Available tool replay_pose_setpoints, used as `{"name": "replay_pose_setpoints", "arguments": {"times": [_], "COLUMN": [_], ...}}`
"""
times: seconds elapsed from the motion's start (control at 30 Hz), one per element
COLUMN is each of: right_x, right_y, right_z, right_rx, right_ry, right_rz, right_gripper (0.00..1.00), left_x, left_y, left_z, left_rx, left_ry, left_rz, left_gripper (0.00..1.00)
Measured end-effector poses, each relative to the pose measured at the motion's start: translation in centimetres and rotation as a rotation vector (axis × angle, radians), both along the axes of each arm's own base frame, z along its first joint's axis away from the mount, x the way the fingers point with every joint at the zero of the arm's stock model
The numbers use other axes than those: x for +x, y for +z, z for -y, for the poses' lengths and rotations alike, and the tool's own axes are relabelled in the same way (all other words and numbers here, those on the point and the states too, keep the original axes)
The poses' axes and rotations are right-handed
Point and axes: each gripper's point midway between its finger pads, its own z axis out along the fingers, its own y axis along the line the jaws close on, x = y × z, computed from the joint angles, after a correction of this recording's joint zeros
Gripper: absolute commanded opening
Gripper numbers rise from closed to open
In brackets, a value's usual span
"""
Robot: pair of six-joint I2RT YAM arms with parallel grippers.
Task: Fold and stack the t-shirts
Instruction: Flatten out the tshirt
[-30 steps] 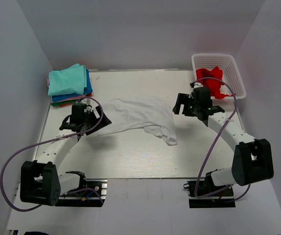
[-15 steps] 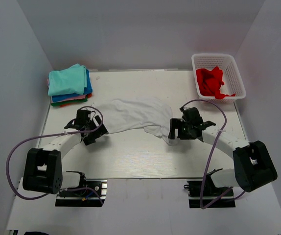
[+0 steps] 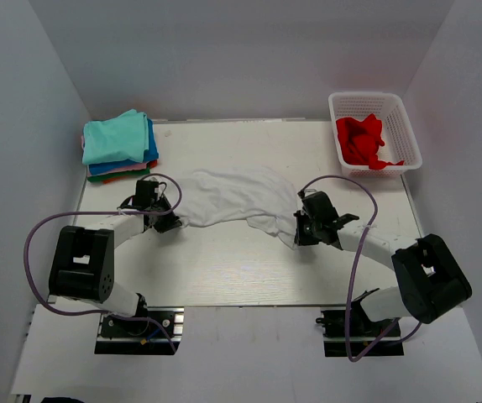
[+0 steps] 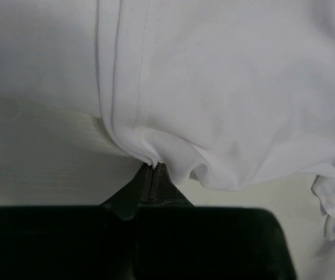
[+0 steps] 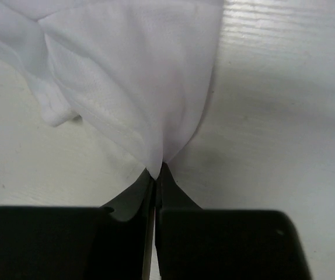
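A large white t-shirt (image 3: 233, 197) lies crumpled across the middle of the table. My left gripper (image 3: 176, 220) is low at its left edge, shut on a pinch of the white cloth (image 4: 214, 87) at its hem; the left gripper (image 4: 154, 167) grips it at the very tips. My right gripper (image 3: 295, 231) is low at the shirt's right corner, shut on the white cloth (image 5: 132, 81), which runs down into the right gripper (image 5: 156, 175). A red t-shirt (image 3: 361, 140) lies in the basket. A stack of folded t-shirts (image 3: 119, 144), teal on top, sits at the back left.
The white lattice basket (image 3: 402, 124) stands at the back right corner. White walls close in the table at the back and both sides. Purple cables loop from both arms over the table's near part.
Both arms came down to the table and in to the white t-shirt's two ends. Both grippers went from open to shut on the cloth.
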Motion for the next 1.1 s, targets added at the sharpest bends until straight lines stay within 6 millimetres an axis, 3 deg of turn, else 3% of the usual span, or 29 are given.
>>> {"name": "replay_pose_setpoints", "arguments": {"times": [0.17,0.27,0.33,0.47,0.57,0.6,0.73,0.87,1.1], "right_x": [1.2,3.5,5.7,9.5,10.2,10.0,8.5,5.2,-3.5], "right_y": [0.6,3.6,7.3,17.5,25.0,27.3,35.2,43.1,58.0], "right_z": [0.9,1.4,1.2,1.7,3.0,3.5,5.1,5.9,7.5], "right_rx": [-0.042,-0.059,-0.043,0.003,0.032,0.036,0.058,0.106,0.181], "right_ry": [-0.065,-0.12,-0.155,-0.235,-0.281,-0.289,-0.271,-0.186,0.015], "right_rz": [0.051,0.155,0.263,0.535,0.731,0.791,0.984,1.176,1.509], "right_gripper": [0.0,0.0,0.0,0.0,0.0,0.0,0.0,0.0,0.0], "left_x": [-1.1,-0.9,0.2,3.2,3.6,3.4,2.6,0.4,-8.6], "left_y": [0.9,4.1,8.5,20.9,28.9,31.3,37.1,42.3,55.0], "left_z": [0.6,0.9,1.2,1.4,1.2,1.1,0.7,0.2,-1.5], "left_rx": [-0.023,-0.041,-0.053,-0.071,-0.082,-0.084,-0.089,-0.094,-0.077], "left_ry": [-0.033,-0.049,-0.058,-0.059,-0.053,-0.05,-0.035,-0.023,-0.022], "left_rz": [-0.01,0.071,0.191,0.52,0.718,0.773,0.894,1.017,1.338], "left_gripper": [0.0,0.0,0.0,0.0,0.0,0.0,0.0,0.0,0.0]}}
